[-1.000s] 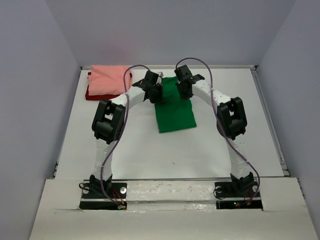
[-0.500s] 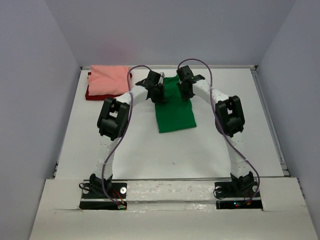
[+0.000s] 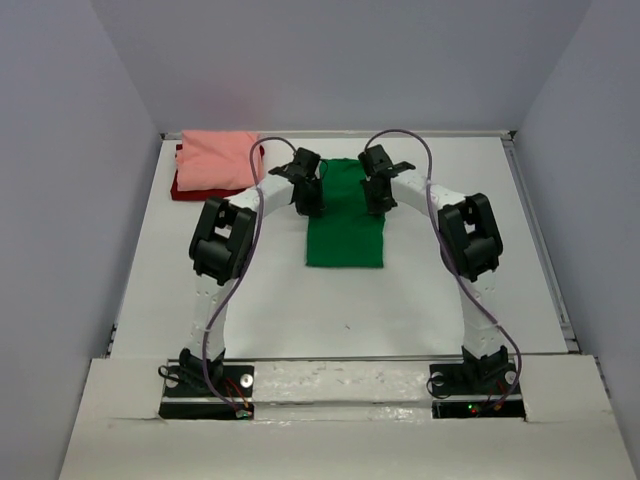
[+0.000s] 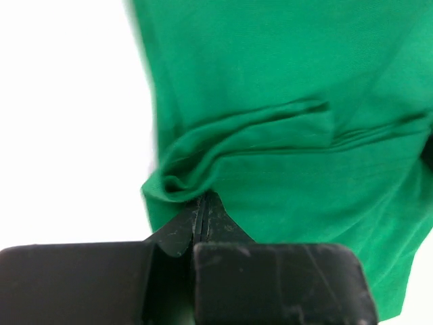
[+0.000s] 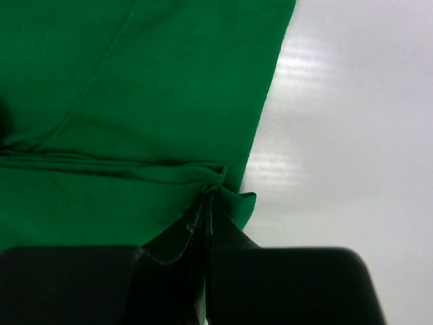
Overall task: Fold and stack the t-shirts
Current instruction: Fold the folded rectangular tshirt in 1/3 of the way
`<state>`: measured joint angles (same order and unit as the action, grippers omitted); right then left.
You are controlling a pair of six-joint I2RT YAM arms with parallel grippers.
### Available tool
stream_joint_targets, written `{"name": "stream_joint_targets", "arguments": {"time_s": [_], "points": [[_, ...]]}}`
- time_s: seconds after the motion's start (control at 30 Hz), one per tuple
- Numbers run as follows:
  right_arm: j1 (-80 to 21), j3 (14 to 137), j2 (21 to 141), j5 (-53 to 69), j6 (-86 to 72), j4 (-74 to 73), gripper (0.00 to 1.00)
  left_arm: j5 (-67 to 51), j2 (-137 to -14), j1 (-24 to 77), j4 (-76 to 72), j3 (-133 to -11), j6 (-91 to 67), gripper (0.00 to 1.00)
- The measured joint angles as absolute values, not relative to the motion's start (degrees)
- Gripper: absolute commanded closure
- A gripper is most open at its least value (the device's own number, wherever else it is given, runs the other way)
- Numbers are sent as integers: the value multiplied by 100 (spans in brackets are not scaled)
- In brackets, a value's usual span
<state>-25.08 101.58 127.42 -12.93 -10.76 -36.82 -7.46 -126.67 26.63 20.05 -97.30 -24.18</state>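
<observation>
The green t-shirt (image 3: 345, 222) lies as a long folded strip in the middle of the table. My left gripper (image 3: 307, 196) is shut on its left edge, pinching a bunched fold (image 4: 196, 177). My right gripper (image 3: 380, 192) is shut on its right edge, pinching a small fold (image 5: 220, 183). Both grip near the far half of the strip. The salmon pink t-shirt (image 3: 218, 159) lies folded on top of the dark red t-shirt (image 3: 186, 188) at the far left corner.
The white table (image 3: 260, 290) is walled by grey panels on the left, right and back. A raised rail runs along the table's right edge (image 3: 540, 240). The arm bases sit on the near ledge (image 3: 340, 385).
Both grippers moved toward me, drawing the whole green shirt with them. The strip now lies straight and squared, no longer slanted to the right.
</observation>
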Motion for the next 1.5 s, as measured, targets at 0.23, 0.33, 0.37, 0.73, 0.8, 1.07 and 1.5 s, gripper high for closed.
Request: {"name": "stream_joint_targets", "arguments": {"time_s": [0.23,0.33,0.37,0.73,0.8,1.07,1.5], "points": [[-2515,9334,12195,-1243,-1404,-3669,100,-731,-12029,2696,1809,-8718,-2580,100],[-2517,8947,11950,-1238,-1516,-3629,100,-731,-11780,2757,1682,-8326,-2633,100],[-2517,8853,11889,-1236,-1546,-3618,100,-733,-11677,2805,1627,-8167,-2657,100],[-2552,8090,11391,-1269,-1793,-3441,100,-738,-10818,3448,993,-6790,-2971,100],[-2576,7929,11281,-1288,-1841,-3428,100,-749,-10711,3544,814,-6582,-3046,100],[-3006,7223,10829,-1535,-2095,-3238,100,-738,-10331,3771,381,-5964,-3269,100],[-3472,6532,10278,-1605,-2646,-3264,100,-613,-9561,3903,543,-5137,-3522,100]]}}
